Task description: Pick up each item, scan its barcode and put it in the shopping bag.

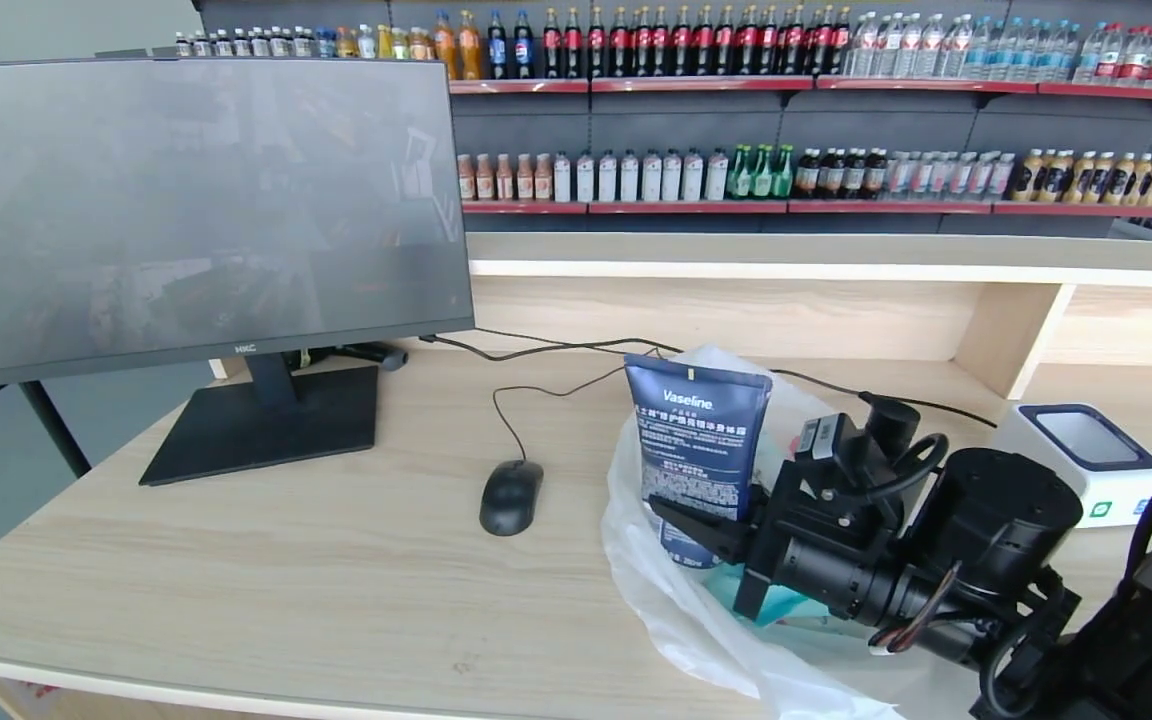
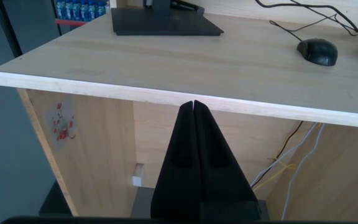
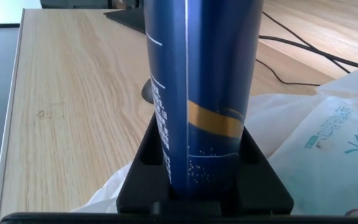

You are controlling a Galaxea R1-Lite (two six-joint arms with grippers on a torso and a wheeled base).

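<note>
My right gripper (image 1: 681,525) is shut on a dark blue pouch (image 1: 699,445), holding it upright by its lower part over the mouth of the translucent white shopping bag (image 1: 676,610). From the right wrist the pouch (image 3: 197,87) stands clamped between the two black fingers (image 3: 145,152). A teal and white packet (image 3: 334,143) lies inside the bag (image 3: 278,106). The white barcode scanner (image 1: 1086,460) sits at the counter's right. My left gripper (image 2: 194,134) is just off the counter's front edge, fingers pressed together on nothing.
A monitor (image 1: 196,210) on a black stand occupies the left of the wooden counter (image 1: 286,570), with a black mouse (image 1: 510,497) and its cable in the middle. A raised wooden ledge (image 1: 836,255) runs along the back, drink shelves behind it.
</note>
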